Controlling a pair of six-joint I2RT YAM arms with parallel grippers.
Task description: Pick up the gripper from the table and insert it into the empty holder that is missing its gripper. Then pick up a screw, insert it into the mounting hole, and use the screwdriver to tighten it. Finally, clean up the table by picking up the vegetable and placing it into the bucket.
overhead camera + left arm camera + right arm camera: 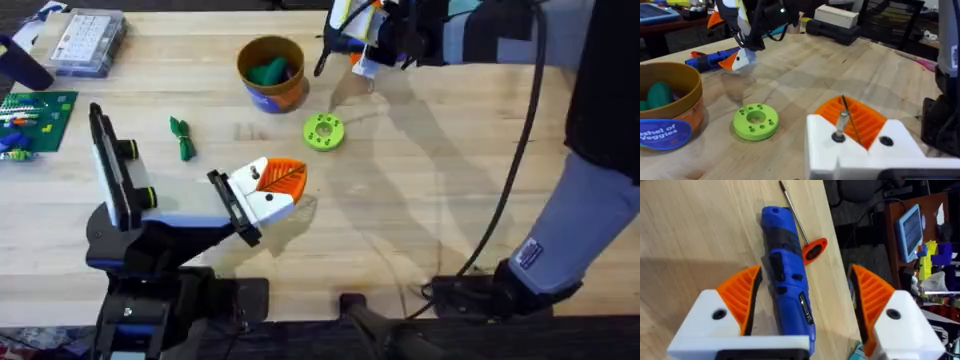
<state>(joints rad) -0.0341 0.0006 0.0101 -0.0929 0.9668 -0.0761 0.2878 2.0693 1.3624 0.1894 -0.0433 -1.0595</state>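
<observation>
The blue screwdriver [785,290] lies flat on the table near its far edge. My right gripper [805,315] is open and straddles it, one orange pad on each side, not touching it. The same gripper [742,55] hovers over the screwdriver [710,59] in the left wrist view. My left gripper [290,180] hovers above mid-table with its orange pads pressed together, shut on nothing. A small metal screw [840,122] stands in the hole of one white finger. The dark-green vegetable [181,138] lies left of centre. The yellow-orange bucket [270,70] holds a teal-green toy.
A lime-green disc [323,131] with holes lies between the bucket and my left gripper. A thin red-handled tool [812,250] lies beside the screwdriver. A clear parts box [90,40] and a green board [35,115] sit at the far left. A black cable [510,170] crosses the right side.
</observation>
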